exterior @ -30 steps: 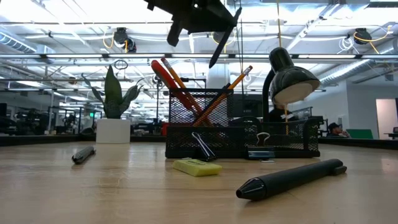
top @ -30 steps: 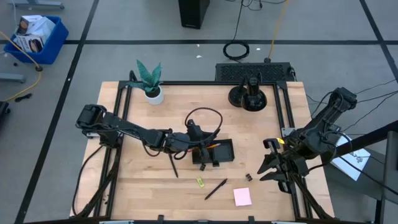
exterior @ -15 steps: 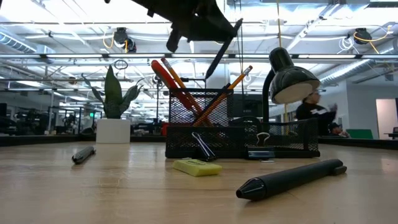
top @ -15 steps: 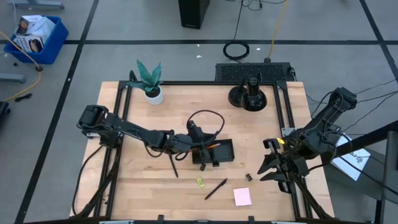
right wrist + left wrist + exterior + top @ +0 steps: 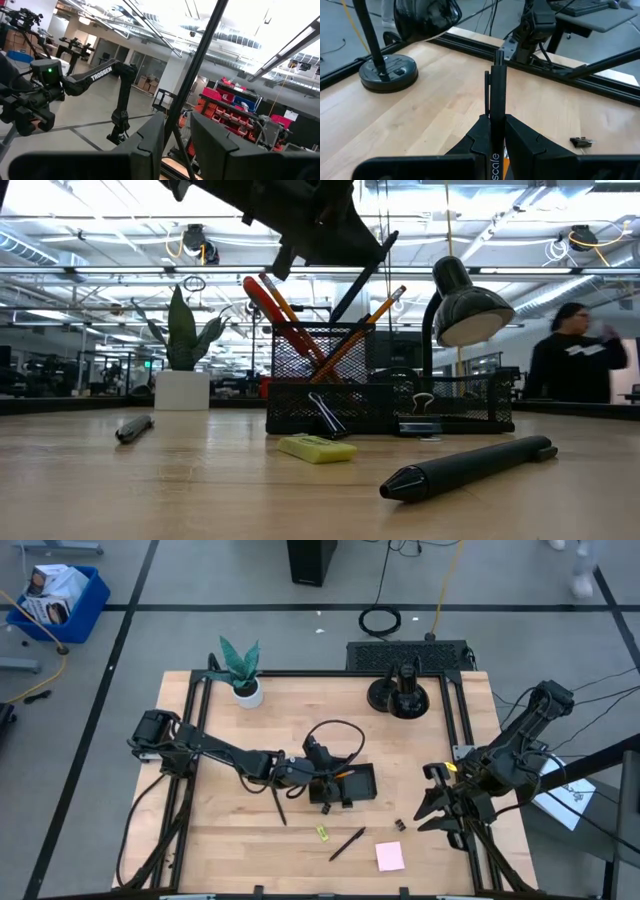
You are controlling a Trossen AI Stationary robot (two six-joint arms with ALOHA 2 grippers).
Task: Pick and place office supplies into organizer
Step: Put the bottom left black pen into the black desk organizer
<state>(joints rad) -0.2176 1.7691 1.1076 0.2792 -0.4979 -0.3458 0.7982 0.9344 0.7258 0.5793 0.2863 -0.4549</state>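
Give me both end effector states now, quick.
Left end effector: shut on a black pen, above the organizer.
Right end effector: parked at the table's right edge, empty, slightly open.

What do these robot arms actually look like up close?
Both are dark, jointed, slim arms. The left arm trails a looping black cable; its left gripper has two black wedge-shaped fingers. The right arm ends in the right gripper, with matching black fingers.

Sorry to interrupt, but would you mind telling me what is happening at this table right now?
The left end effector is shut on a black pen and holds it above the black mesh organizer at mid-table, which already contains red-handled scissors and orange pencils. Another black pen, a yellow-green piece, a small black clip and a pink sticky-note pad lie loose on the table. The right end effector waits at the table's right edge.
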